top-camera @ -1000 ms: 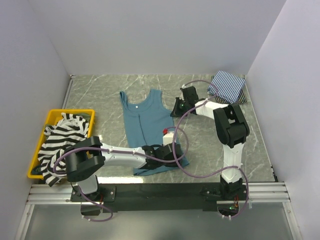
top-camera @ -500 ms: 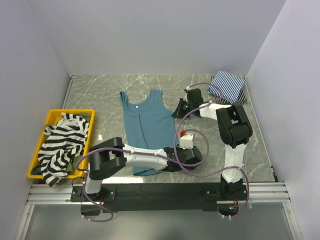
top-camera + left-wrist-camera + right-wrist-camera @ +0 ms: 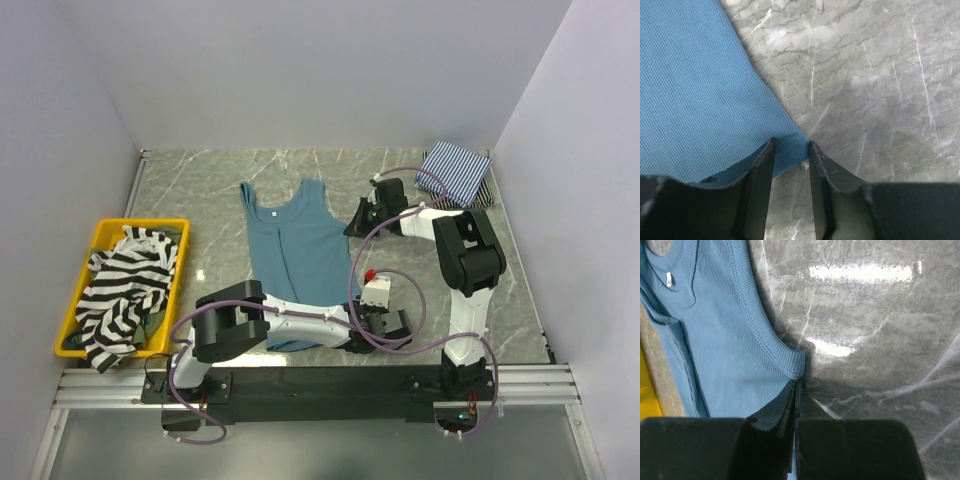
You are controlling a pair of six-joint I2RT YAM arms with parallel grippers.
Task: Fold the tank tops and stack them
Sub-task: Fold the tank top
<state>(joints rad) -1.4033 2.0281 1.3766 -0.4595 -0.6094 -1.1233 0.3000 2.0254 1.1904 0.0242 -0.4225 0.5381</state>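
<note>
Teal top (image 3: 295,240) — lower hem hidden under the left arm (image 3: 300,318); whatever lies beneath the pinstriped top (image 3: 455,170) unclear.

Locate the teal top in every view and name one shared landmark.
Top external: teal top lies flat mid-table.
Left wrist: upper left, hem corner inside left gripper.
Right wrist: left half, armhole corner at right gripper.
Shared landmark: marble table.

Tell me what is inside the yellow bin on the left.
A crumpled black-and-white striped tank top fills the yellow bin, spilling over its near rim. A bit of olive-green cloth peeks out beside it. Anything underneath is covered.
</note>
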